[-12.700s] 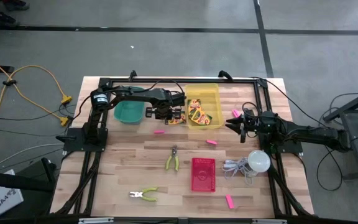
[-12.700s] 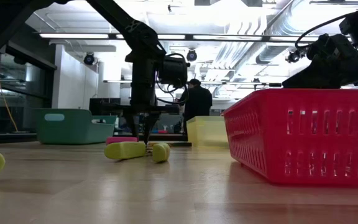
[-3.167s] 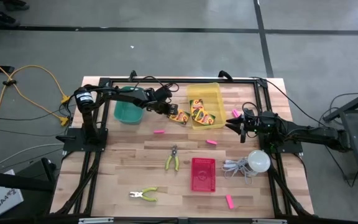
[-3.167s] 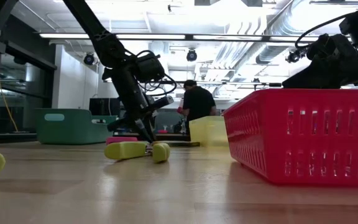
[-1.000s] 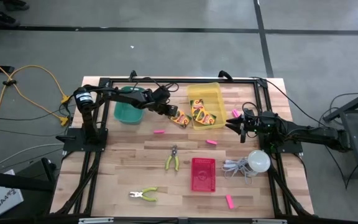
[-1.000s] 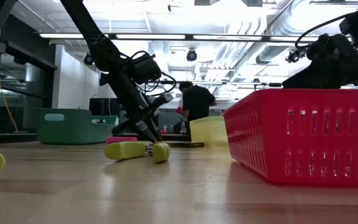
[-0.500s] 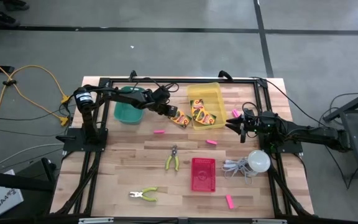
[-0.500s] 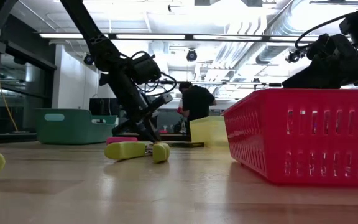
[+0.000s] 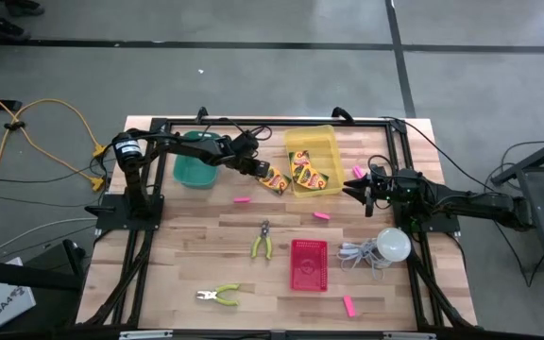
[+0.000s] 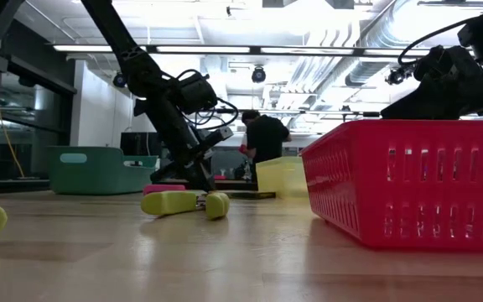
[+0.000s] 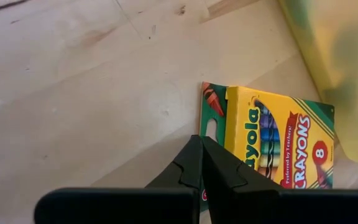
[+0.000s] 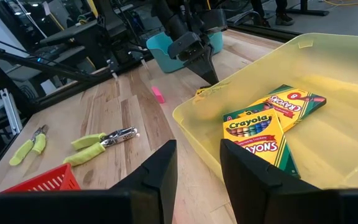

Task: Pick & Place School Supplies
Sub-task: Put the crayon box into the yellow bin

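Note:
One yellow-and-green crayon box (image 9: 274,178) lies flat on the table, just left of the yellow bin (image 9: 321,138). My left gripper (image 9: 261,171) is shut, and its tips are down beside this box (image 11: 278,143). Two more crayon boxes (image 9: 308,170) lie inside the bin, also seen in the right wrist view (image 12: 257,134). Pink erasers lie on the wood (image 9: 242,199) (image 9: 321,215) (image 9: 348,305) (image 9: 357,171). My right gripper (image 9: 355,192) is open and holds nothing. It hovers right of the bin (image 12: 197,180). My left gripper has its shut fingertips (image 11: 199,142) against the crayon box, at its green hang-tab end (image 11: 211,121). The fingers slant down from the table's left (image 10: 201,178). The box lies flat on the table, with its other end by the yellow bin's wall.
A teal bin (image 9: 196,168) stands behind the left gripper. A red basket (image 9: 309,264), two yellow-handled pliers (image 9: 262,241) (image 9: 218,296) and a white bulb with coiled cord (image 9: 391,245) sit on the near half. A person stands in the room beyond (image 10: 265,138).

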`<state>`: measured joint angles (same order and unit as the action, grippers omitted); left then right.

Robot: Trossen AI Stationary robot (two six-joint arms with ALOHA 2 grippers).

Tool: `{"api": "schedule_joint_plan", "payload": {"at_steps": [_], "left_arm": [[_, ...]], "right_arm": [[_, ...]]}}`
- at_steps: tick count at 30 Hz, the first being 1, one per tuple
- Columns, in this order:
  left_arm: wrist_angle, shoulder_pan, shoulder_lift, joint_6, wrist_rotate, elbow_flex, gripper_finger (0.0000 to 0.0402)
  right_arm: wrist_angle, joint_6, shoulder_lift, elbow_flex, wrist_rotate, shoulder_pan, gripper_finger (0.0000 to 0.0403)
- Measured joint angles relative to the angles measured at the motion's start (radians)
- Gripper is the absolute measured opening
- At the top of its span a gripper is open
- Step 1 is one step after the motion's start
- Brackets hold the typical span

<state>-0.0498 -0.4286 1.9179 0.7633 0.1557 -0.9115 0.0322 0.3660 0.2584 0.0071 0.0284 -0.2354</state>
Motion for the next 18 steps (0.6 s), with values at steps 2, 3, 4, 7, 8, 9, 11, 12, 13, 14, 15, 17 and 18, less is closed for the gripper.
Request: {"api": "schedule_joint_plan", "payload": {"at_steps": [2, 3, 4, 7, 8, 9, 11, 12, 13, 14, 15, 17, 18], "left_arm": [[0.001, 0.0, 0.0, 0.0, 0.0, 0.0, 0.0001], [0.001, -0.001, 0.0, -0.001, 0.0, 0.0, 0.0001], [0.003, -0.002, 0.0, -0.001, 0.0, 0.0, 0.0001], [0.007, -0.002, -0.002, -0.005, 0.0, 0.001, 0.0001], [0.007, -0.002, -0.004, -0.008, -0.002, 0.002, 0.0001], [0.007, -0.002, -0.007, -0.01, -0.008, 0.002, 0.0001], [0.006, -0.002, -0.02, -0.025, -0.024, 0.005, 0.0], [0.005, -0.001, -0.026, -0.032, -0.028, 0.005, 0.0], [0.004, -0.001, -0.034, -0.039, -0.034, 0.006, 0.0], [0.004, -0.001, -0.04, -0.046, -0.038, 0.006, 0.0], [0.003, -0.001, -0.047, -0.053, -0.041, 0.006, 0.0], [0.001, -0.001, -0.056, -0.06, -0.05, 0.006, 0.0], [0.0, 0.0, -0.059, -0.061, -0.054, 0.006, 0.0]], "right_arm": [[0.0, 0.0, 0.0, 0.0, 0.0, 0.0, 0.011], [0.0, 0.0, 0.0, 0.0, 0.0, 0.0, 0.011], [0.0, 0.0, 0.0, 0.0, 0.0, 0.0, 0.011], [0.0, 0.0, 0.0, 0.0, 0.0, 0.0, 0.011], [0.0, 0.0, 0.0, 0.0, 0.0, 0.0, 0.011], [0.0, 0.0, 0.0, 0.0, 0.0, 0.0, 0.011], [0.0, 0.0, 0.0, 0.0, 0.0, 0.0, 0.011], [0.0, 0.0, 0.0, 0.0, 0.0, 0.0, 0.011], [0.0, 0.0, 0.0, 0.0, 0.0, 0.0, 0.011], [0.0, 0.0, 0.0, 0.0, 0.0, 0.0, 0.011], [0.0, 0.0, 0.0, 0.0, 0.0, 0.0, 0.011], [0.0, 0.0, 0.0, 0.0, 0.0, 0.0, 0.011], [0.0, 0.0, 0.0, 0.0, 0.0, 0.0, 0.011]]}}
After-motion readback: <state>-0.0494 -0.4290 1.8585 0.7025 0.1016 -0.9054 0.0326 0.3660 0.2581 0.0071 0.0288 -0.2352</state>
